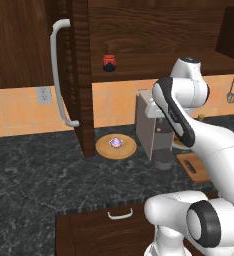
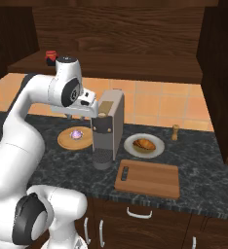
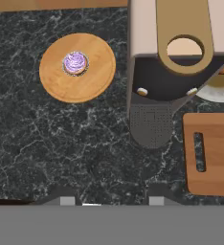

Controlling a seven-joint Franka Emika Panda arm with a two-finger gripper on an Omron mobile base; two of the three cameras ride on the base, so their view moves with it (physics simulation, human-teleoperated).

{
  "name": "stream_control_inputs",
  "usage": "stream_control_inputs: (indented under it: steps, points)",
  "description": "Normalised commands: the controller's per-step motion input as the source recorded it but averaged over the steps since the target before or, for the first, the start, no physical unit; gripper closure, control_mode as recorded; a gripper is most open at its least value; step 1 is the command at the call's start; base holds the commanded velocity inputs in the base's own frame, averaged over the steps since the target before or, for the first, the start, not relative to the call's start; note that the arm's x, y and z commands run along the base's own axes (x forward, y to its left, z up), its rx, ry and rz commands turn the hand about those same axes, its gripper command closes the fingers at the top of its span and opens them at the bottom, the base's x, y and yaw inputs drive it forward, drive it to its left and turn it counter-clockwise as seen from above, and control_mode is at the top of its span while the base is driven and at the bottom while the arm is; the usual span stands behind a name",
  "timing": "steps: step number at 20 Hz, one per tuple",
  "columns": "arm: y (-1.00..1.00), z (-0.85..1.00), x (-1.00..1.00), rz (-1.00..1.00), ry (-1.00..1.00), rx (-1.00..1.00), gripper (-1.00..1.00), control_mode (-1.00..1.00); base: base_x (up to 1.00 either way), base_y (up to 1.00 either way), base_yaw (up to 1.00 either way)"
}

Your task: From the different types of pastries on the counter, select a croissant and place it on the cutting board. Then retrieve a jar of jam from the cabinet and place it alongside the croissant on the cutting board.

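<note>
- High above the dark marbled surface [image 3: 61, 143], the hand [image 3: 111, 201] points straight down; its two dark finger tips [image 3: 67, 200] stand well apart with nothing between them.
- On the white plate [image 2: 156, 148] at about 1 o'clock from the cutting board [image 2: 150, 180] lies the croissant [image 2: 144, 144], untouched; in the hand view its plate edge peeks out at 2 o'clock, behind the coffee machine [image 2: 108, 127].
- The cupcake [image 3: 75, 62] sits on the round wooden plate [image 3: 56, 83] at 11 o'clock in the hand view; it is the wrong pastry.
- The jar of jam [image 1: 109, 62] stands on the shelf of the open cabinet [image 1: 64, 55].
- By my reading the first step is in hand: the board is bare and the croissant is yet to be picked.
- The next move calls for swinging the hand past the coffee machine toward 2 o'clock, descending over the croissant and closing across its narrow width.
</note>
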Motion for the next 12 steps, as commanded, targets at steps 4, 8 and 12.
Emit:
stream_control_inputs:
  steps: [4,8,12]
  points:
    - [-0.01,0.00,0.02,0.00,0.00,0.01,-1.00,-1.00,0.00,0.00,0.00]
    - [0.44,0.19,-0.06,0.02,-0.23,0.00,-1.00,-1.00,0.00,0.00,0.00]
    - [0.69,0.58,0.10,0.15,-0.37,0.02,-1.00,-1.00,0.00,0.00,0.00]
